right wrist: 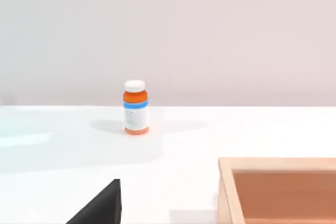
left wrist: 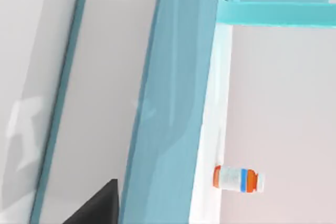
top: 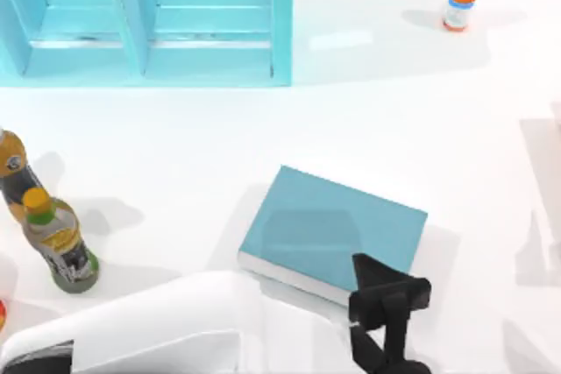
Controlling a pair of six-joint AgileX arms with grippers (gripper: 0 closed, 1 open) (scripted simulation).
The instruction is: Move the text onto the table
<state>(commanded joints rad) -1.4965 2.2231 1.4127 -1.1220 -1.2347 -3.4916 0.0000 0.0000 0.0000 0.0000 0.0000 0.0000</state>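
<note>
The text [top: 333, 232] is a thick teal-blue book with white page edges, lying near the middle of the white table [top: 438, 102], a little toward the front. My left gripper [top: 375, 279] reaches in from the front and sits at the book's near right corner, one black finger over the cover, not yet shut on the edge. In the left wrist view the teal cover [left wrist: 176, 103] runs close past the camera, with a dark finger [left wrist: 98, 208] beside it. My right arm stays parked off to the right; a dark bit of its gripper [right wrist: 102, 208] is seen in the right wrist view.
A light-blue shelf unit [top: 149, 15] stands at the back left. An orange pill bottle [top: 460, 3] stands at the back right. Two drink bottles [top: 60, 243] stand at the left edge. A wooden box [right wrist: 278, 187] lies near my right gripper.
</note>
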